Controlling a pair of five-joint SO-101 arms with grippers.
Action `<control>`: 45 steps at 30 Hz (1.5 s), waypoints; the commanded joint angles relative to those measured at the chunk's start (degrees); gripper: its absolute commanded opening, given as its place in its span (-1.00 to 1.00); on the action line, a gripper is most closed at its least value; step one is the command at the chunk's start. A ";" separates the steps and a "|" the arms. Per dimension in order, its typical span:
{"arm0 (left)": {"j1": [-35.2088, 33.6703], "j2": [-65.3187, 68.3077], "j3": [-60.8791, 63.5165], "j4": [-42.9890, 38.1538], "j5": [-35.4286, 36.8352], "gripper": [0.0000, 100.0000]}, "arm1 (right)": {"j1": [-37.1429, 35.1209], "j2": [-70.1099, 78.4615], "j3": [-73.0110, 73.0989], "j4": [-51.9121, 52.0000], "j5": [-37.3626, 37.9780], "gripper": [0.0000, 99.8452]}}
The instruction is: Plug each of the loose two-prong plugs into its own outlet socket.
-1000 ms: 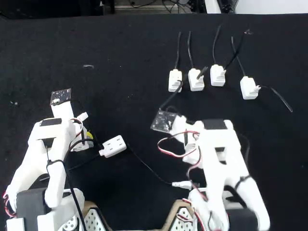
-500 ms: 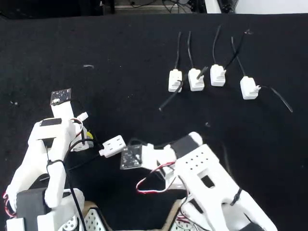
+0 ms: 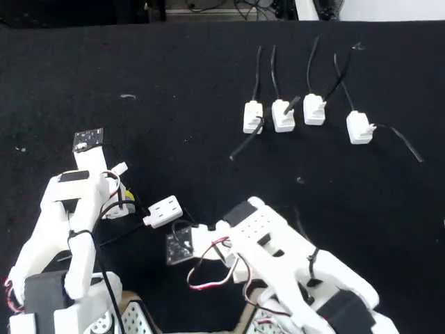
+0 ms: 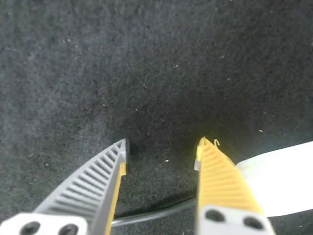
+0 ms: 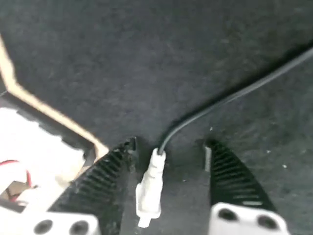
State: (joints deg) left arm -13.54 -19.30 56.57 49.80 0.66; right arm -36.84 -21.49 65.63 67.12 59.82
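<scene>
Several white outlet blocks (image 3: 283, 115) lie in a row at the far right, each with a black cord, none held. A white outlet block (image 3: 163, 211) lies at the near left, beside the left arm. In the left wrist view my left gripper (image 4: 163, 143) hangs open over bare black cloth, with the outlet block (image 4: 276, 178) just outside its yellow finger. My right gripper (image 5: 169, 144) is open low over the cloth. A small white cable connector (image 5: 149, 188) lies between its fingers, nearer one of them, and its black cord runs away.
The black cloth (image 3: 174, 90) covers the whole table. The arms' bases with wooden edges (image 5: 54, 117) stand at the near edge. A black cable (image 4: 156, 213) runs under the left gripper. A loose black cord (image 3: 245, 145) trails from the leftmost outlet block in the far row.
The right arm has swung from the middle of the table down and left to the near edge, close to the outlet block. The left arm and the row of outlet blocks have stayed put.
</scene>
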 commanded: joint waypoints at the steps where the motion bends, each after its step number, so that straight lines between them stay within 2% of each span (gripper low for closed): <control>1: -0.57 -1.05 0.13 -0.70 0.18 -0.54 | -0.53 2.59 1.10 -5.71 -2.64 -0.66; 4: -0.57 -1.14 0.13 -0.70 0.18 -0.54 | -0.53 2.59 0.75 -7.03 -5.98 -0.99; 5: -0.57 -1.14 0.13 -0.70 0.18 -0.54 | -0.53 2.59 0.75 -7.03 -6.77 -0.94; 13: -0.66 -1.23 0.13 -0.62 0.18 -0.54 | 0.97 -4.79 0.40 -6.07 -7.82 -0.98; 18: -0.66 -1.23 0.13 -0.70 0.18 -0.54 | 10.81 -17.54 -3.12 -4.57 -12.22 -0.98; 21: -0.66 -1.23 0.04 -0.70 0.18 -0.54 | 16.44 -23.60 -5.58 -4.92 -17.76 -0.98; 24: -0.66 -1.14 0.04 -0.70 0.18 -0.54 | 19.16 -27.30 -7.25 -4.92 -23.21 -0.98; 35: -0.66 -1.14 0.04 -0.79 0.18 -0.54 | 17.76 -25.71 -10.33 -9.14 -47.12 -0.97; 39: -0.66 -1.14 0.04 -0.70 0.18 -0.54 | 16.53 -23.96 -11.21 -11.25 -50.55 -0.97; 45: -0.66 -1.14 0.04 -0.62 0.18 -0.54 | 19.43 -22.20 -11.56 -13.27 -53.54 -0.97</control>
State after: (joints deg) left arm -13.63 -19.30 56.57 49.80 0.66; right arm -19.16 -43.91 57.89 54.90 8.13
